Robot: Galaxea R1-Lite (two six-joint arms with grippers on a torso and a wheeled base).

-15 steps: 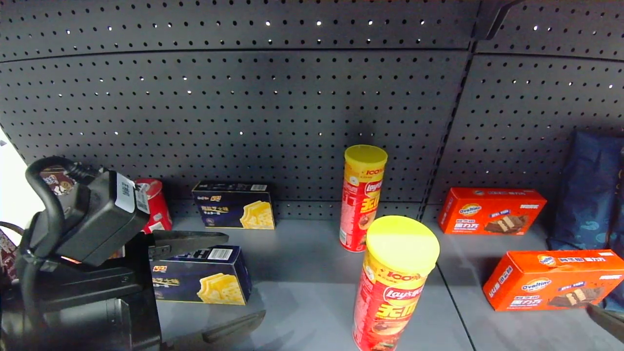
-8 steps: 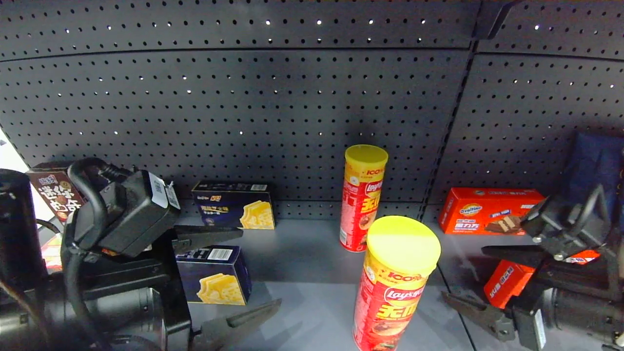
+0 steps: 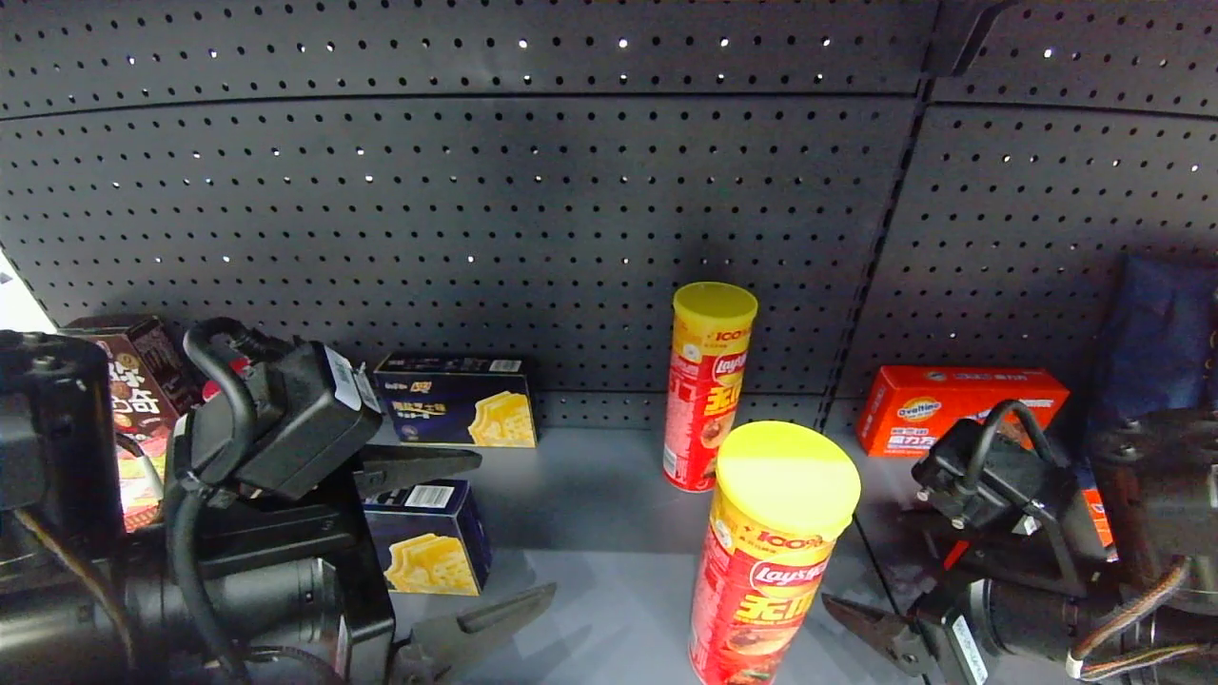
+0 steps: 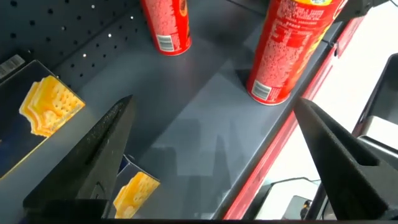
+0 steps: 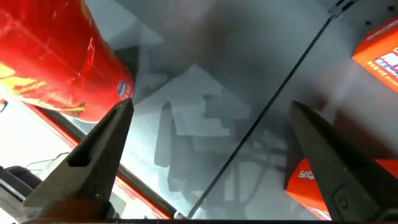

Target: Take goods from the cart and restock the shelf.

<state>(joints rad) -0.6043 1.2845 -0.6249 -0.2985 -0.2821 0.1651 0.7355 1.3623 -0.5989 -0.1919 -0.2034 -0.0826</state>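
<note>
Left end effector (image 3: 514,528): fingers wide apart and empty, held low over the shelf (image 3: 590,504).
Right end effector (image 3: 866,561): fingers also spread and empty, low over the front of the shelf.
Front can (image 3: 771,561): upright between the two end effectors, close to the right one's nearer finger and a little further from the left one's tips. In the left wrist view (image 4: 212,106) it stands close to the shelf's red front edge.
Back can (image 3: 709,385): upright, beyond both end effectors, against the pegboard (image 3: 571,238).
Navy box (image 3: 428,538): close under the left end effector, back near the roots of its fingers. I cannot tell whether they touch.
Second navy box (image 3: 457,400): beyond the left end effector, at the back wall.
Orange box (image 3: 952,404): beyond the right end effector. Another orange box (image 5: 329,180) lies just beside the right end effector's outer finger.
Step in hand: probably bringing the right end effector in low towards the front can, to push or take it, since neither end effector holds anything.
Doing it well: bring the right end effector gently sideways to the front can, and hold the left one still. Keep both sets of fingers spread and lifted off the shelf. Meet the front can slowly and low down, because it is tall, narrow and near the edge.
Risk: a hard knock from the right end effector's inner finger would likely tip the can off the front.
</note>
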